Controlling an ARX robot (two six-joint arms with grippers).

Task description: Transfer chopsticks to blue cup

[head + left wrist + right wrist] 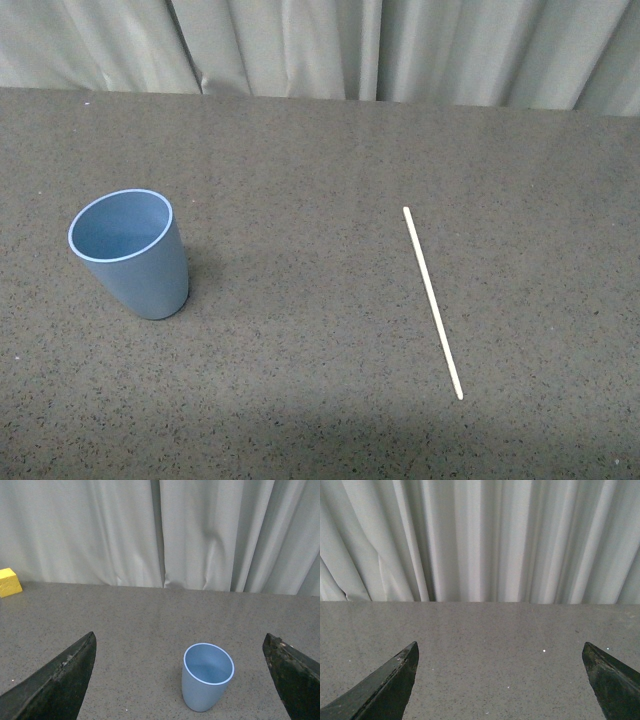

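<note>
The blue cup (132, 252) stands upright and empty on the left of the dark speckled table (300, 380). The chopstick (432, 300), a thin cream-white stick, lies flat on the right of the table, running from far to near. Neither arm shows in the front view. My left gripper (180, 642) is open and empty, with the blue cup (206, 677) standing ahead between its black fingertips (65, 680). My right gripper (500, 647) is open and empty above bare table; the chopstick does not show in its view.
A grey-white pleated curtain (380, 45) hangs along the table's far edge. A yellow block (9, 582) sits at the far left of the table in the left wrist view.
</note>
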